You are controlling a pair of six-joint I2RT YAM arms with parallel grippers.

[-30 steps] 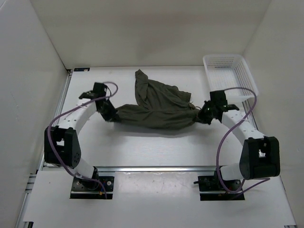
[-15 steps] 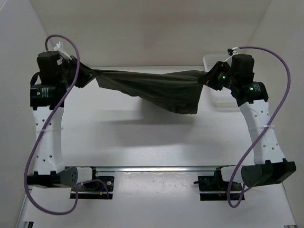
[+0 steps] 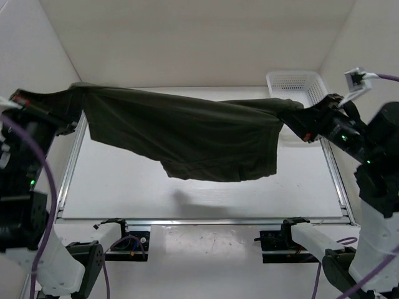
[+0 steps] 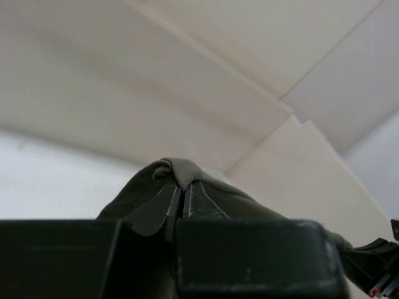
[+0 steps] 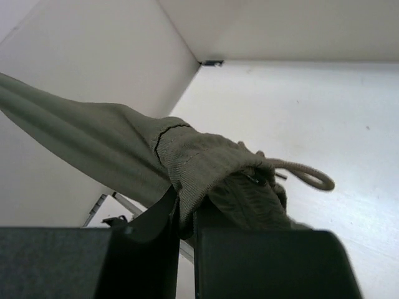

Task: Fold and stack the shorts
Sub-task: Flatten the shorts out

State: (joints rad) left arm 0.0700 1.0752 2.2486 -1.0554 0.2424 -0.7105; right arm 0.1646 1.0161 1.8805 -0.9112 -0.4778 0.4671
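- Olive shorts (image 3: pixel 187 137) are off the table (image 3: pixel 124 193), spread wide in mid-air betw. both arms.
- L gripper (image 4: pixel 184 200): fingers closed tight on a bunched fold at the shorts' L end. A bit of fabric pokes up past the tips (L wrist cam).
- R gripper (image 5: pixel 185 215): clamped on the waistband end, w/ cloth gathered over the fingers. The drawstring (image 5: pixel 305 175) loops out beside the pinch.
- Top edge of the shorts runs taut, nearly straight from L pinch to R pinch.
- Lower part droops as a broad flap, hanging deepest toward mid-right. There's a faint shadow on the table under it.
- White mesh basket (image 3: pixel 298 82) sits at the table's far-right corner, behind the R gripper. The shorts' R end overlaps it in top view; can't tell if they touch.
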